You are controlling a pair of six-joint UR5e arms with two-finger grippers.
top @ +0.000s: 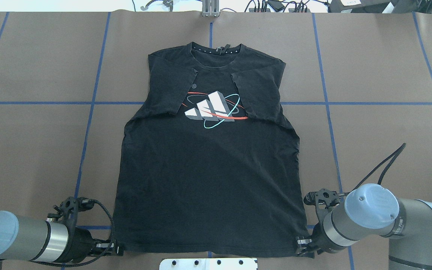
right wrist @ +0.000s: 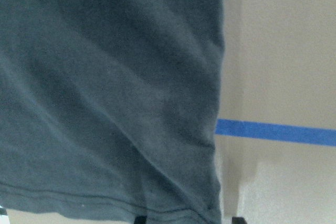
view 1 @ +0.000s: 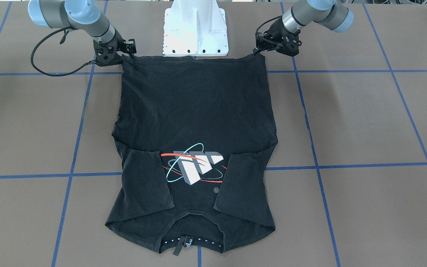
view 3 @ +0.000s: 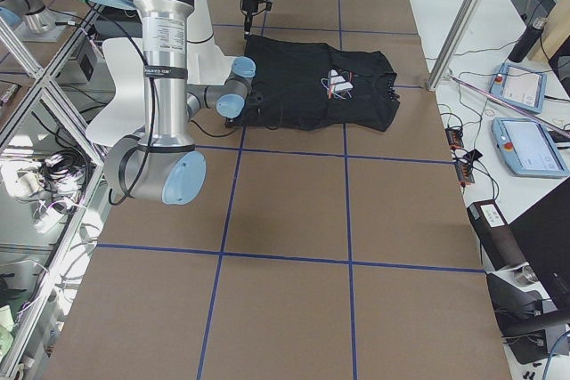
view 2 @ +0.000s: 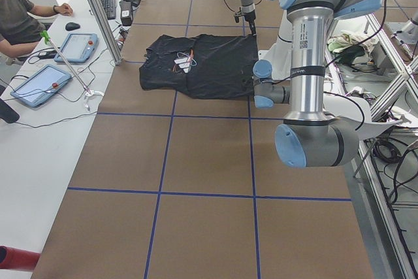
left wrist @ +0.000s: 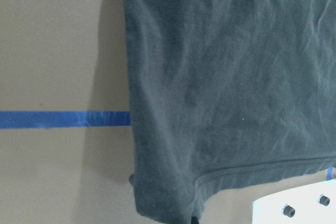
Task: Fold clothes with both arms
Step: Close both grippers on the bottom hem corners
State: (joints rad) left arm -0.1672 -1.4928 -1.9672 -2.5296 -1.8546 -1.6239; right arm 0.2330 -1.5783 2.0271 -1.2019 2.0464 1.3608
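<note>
**Item:** black short-sleeved T-shirt [view 1: 195, 107], one piece. It lies spread flat at the middle of the brown table [view 1: 365, 122], graphic side up. The collar [view 1: 191, 222] points away from the robot, and the bottom hem lies just in front of the white pedestal base [view 1: 195, 33]. Both sleeves [view 1: 146, 181] are folded inward over the chest. Their edges flank the red, teal and white orbit graphic [view 1: 195, 167], which shows between them. The body cloth has light wrinkles.

**Left arm** [view 1: 321, 13]: low over the table, reaching in from the robot's left.

**Left gripper** [view 1: 258, 47]: set at the hem corner on that side and touching the cloth. The left wrist view shows only one dark fingertip [left wrist: 194, 220] at the lower edge, against the bunched corner. The fingers are pinching the hem.

**Right arm** [view 1: 69, 15]: low, mirrored on the other side, with a black cable looping beside it.

**Right gripper** [view 1: 130, 51]: at the opposite hem corner. The right wrist view shows two fingertips [right wrist: 139, 220] spread apart. One is over the cloth and one over bare table, and the side edge of the shirt runs down between them.

**Surface:** blue tape lines [view 1: 365, 165] divide the table into large squares. The shirt spans several of them.
</note>
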